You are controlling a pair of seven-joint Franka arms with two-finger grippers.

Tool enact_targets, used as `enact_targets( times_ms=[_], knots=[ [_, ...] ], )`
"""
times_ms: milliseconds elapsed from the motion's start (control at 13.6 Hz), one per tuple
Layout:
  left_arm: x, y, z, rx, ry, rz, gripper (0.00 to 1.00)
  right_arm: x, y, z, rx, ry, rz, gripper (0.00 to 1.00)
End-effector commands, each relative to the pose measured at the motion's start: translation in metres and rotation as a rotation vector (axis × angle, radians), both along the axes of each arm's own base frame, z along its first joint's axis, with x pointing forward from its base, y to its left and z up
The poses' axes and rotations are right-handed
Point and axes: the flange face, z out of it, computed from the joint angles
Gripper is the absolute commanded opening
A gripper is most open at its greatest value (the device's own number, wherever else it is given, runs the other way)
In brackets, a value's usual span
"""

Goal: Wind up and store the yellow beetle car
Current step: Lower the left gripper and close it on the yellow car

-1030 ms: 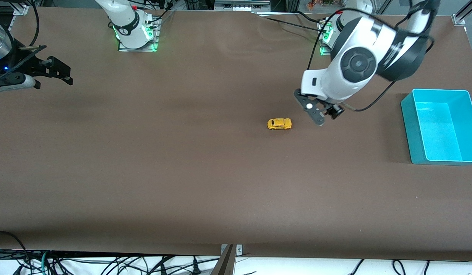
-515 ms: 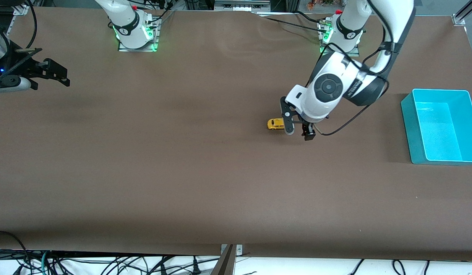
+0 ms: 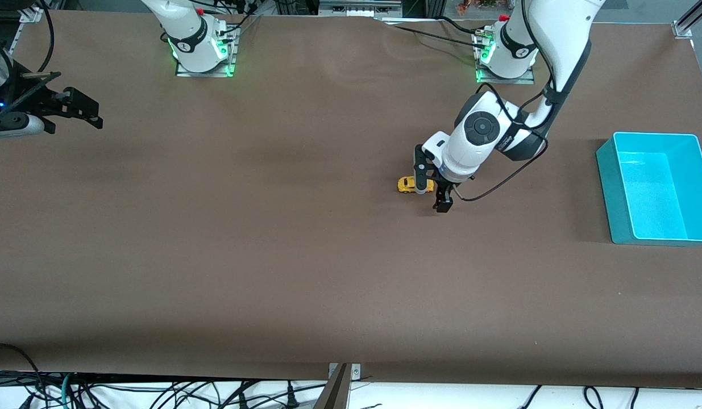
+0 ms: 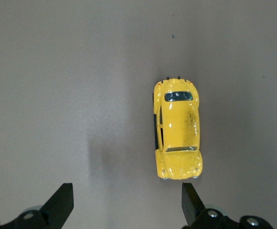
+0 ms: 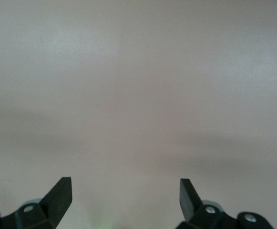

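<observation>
The yellow beetle car (image 3: 407, 184) stands on its wheels on the brown table, around the middle. My left gripper (image 3: 433, 199) is low over the table beside the car's end that points to the left arm's end of the table. One finger (image 3: 423, 183) covers the car's middle in the front view. In the left wrist view the car (image 4: 177, 131) lies just ahead of one fingertip (image 4: 189, 198), outside the gap of the open left gripper (image 4: 126, 196). My right gripper (image 3: 92, 112) waits open at the right arm's end of the table, and the right wrist view shows only bare table past that gripper (image 5: 125, 193).
A teal open bin (image 3: 607, 190) stands at the left arm's end of the table, with nothing visible in it. Both arm bases (image 3: 200, 45) sit along the table edge farthest from the front camera. Cables hang below the table's near edge.
The left arm has swung down and toward the car; its gripper went from hanging beside the car to low at the car's end. The right gripper has barely shifted.
</observation>
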Motion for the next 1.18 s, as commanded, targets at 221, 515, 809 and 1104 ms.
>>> enact_targets(
  times_ms=[221,515,809,1104],
  knots=[
    [-0.004,-0.005,-0.002,-0.001,-0.028,-0.054,1.0,0.004,-0.002,0.007,-0.004,0.003,-0.013,1.0],
    [-0.033,-0.04,0.0,-0.007,0.03,-0.087,1.0,0.003,-0.004,0.007,-0.003,0.003,-0.017,1.0],
    [-0.037,-0.047,-0.009,-0.012,0.044,-0.05,1.0,0.003,-0.008,0.007,-0.003,0.002,-0.019,1.0],
    [-0.042,-0.049,-0.021,-0.012,0.067,-0.034,1.0,0.003,-0.009,0.006,-0.002,0.004,-0.019,1.0]
  ],
)
